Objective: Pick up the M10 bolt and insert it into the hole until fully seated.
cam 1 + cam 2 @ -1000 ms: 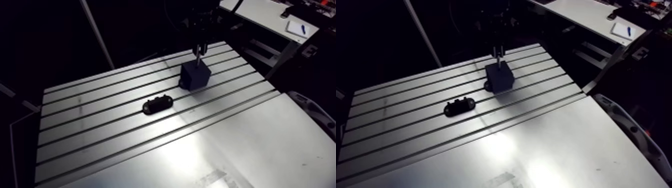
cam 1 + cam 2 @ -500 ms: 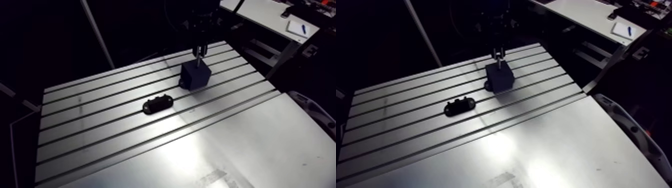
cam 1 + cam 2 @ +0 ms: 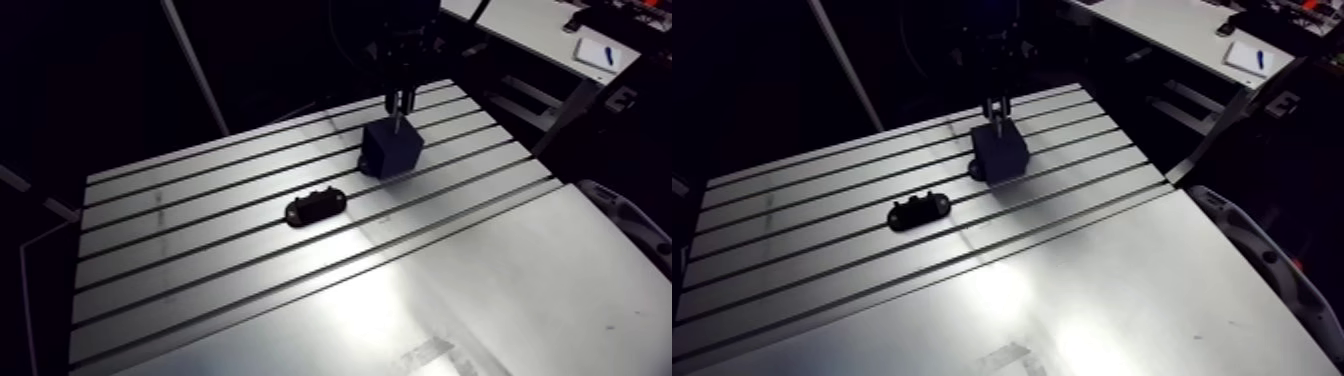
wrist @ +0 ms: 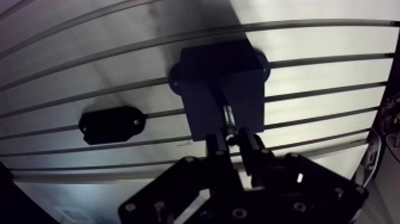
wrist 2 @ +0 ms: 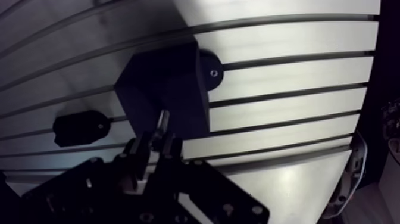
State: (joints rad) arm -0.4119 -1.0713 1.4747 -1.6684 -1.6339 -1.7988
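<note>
1. Gripper (image 4: 232,136): fingers clamped on M10 bolt (image 4: 227,114) at its upper end. Shank points down, approx. vertical in arm view.
2. Bolt posn: directly over top face of black block (image 4: 205,77), tip at or just above that face. Contact can't be confirmed, and the hole is not discernible in either view.
3. Change vs. earlier frames: v. slight. The whole arm-view scene sits a touch higher, which is camera shift w/ arm motion, not block motion. Marginally less shank appears to show between gripper and block top. This reads as a slow descent.
4. Block and black oval part (image 4: 111,124) hold the same places relative to slots of tabletop (image 4: 321,42). No disturbance noted.
5. Assessment: pick-up complete. Insertion is at entry stage only and the bolt is not seated, w/ most of the shank still exposed.
6. Risk: w/ hole unseen, lateral alignment is unverified. An off-centre tip would likely stub on the block face or tilt the bolt in the grip.
</note>
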